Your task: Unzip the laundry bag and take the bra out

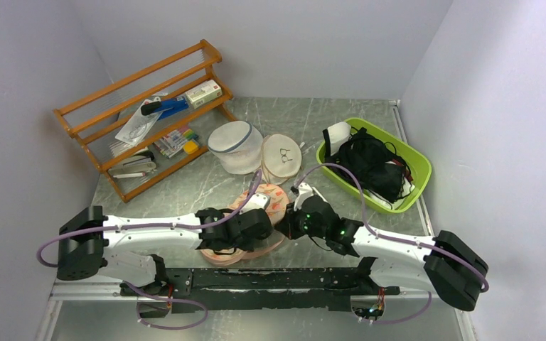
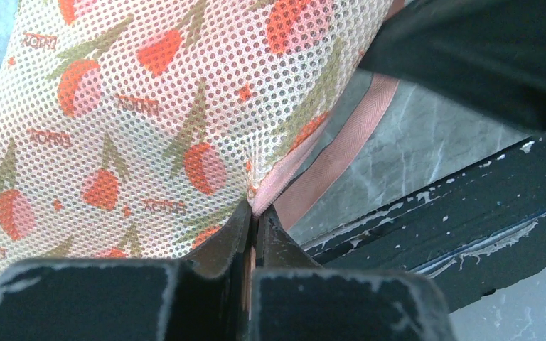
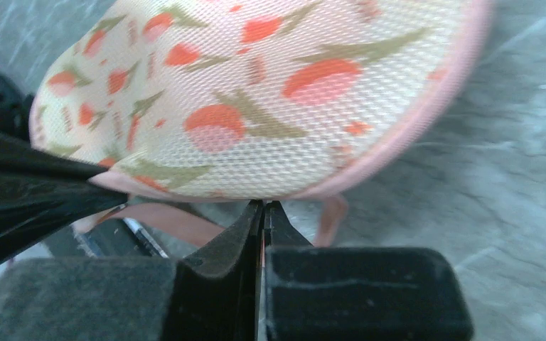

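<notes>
The laundry bag (image 1: 274,195) is a peach floral mesh case lying at the table's middle, partly under both grippers. It fills the left wrist view (image 2: 149,106) and the right wrist view (image 3: 256,92). My left gripper (image 1: 264,227) is shut on the bag's pink zip edge at its near side (image 2: 256,209). My right gripper (image 1: 286,226) is shut at the bag's pink rim (image 3: 264,206) with a thin sliver pinched between its jaws; I cannot tell whether that is the zip pull. The bag looks closed. The bra is hidden.
A wooden rack (image 1: 142,114) with small items stands at the back left. A round white mesh bag (image 1: 234,145) and a beige disc (image 1: 282,156) lie behind the case. A green basket (image 1: 414,165) with black clothing (image 1: 373,163) is at the right. A black rail (image 1: 270,278) runs along the near edge.
</notes>
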Motion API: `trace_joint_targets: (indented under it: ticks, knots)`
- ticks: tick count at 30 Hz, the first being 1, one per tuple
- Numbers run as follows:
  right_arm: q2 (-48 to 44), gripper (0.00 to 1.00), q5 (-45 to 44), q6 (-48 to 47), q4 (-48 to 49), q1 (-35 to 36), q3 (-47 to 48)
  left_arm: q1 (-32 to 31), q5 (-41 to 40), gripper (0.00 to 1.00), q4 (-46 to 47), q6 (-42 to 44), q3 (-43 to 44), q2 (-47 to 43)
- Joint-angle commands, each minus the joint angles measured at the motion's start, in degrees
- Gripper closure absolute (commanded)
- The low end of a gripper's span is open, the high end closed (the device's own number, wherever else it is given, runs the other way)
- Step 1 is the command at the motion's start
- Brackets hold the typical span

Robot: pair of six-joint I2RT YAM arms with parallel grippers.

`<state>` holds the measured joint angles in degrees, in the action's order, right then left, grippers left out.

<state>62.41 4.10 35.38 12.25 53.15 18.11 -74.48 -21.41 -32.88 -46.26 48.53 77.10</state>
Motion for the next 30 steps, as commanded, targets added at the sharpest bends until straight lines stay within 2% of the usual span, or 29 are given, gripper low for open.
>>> trace_joint_targets:
  ticks: [1, 7, 10, 13, 19, 25, 30]
  knots:
    - [-1.45, 1.00, -13.97, 1.13, -9.51, -1.50, 2.85, -0.32, -1.91, 0.93, -4.53, -1.99, -1.72, -2.33]
    - [-2.06, 1.00, -17.65, 1.20, -14.00, -3.67, 4.37, -0.32, -3.02, 0.93, -6.58, -3.63, -3.27, -3.67]
    - [-3.13, 1.00, -14.93, -0.28, -12.99, -3.73, 3.77, -0.32, -3.70, 0.93, -7.67, -4.09, -3.63, -4.43]
    - [-5.18, 1.00, -9.12, -2.15, -9.79, -3.67, 2.07, -0.32, -4.01, 0.89, -8.49, -3.75, -3.37, -4.96]
    - [-8.65, 1.00, 4.22, -3.34, -0.79, -3.75, -2.16, -0.32, -1.47, 0.64, -6.47, -0.13, -0.71, -6.27]
    - [-7.88, 1.00, 12.60, -1.98, 6.68, -3.73, -3.92, -0.32, 2.83, 0.42, -0.79, 4.13, 4.13, -7.68]
    - [-6.05, 1.00, 16.70, 0.14, 12.19, -3.63, -5.20, -0.32, 4.43, 0.37, 3.22, 6.66, 6.39, -5.24]
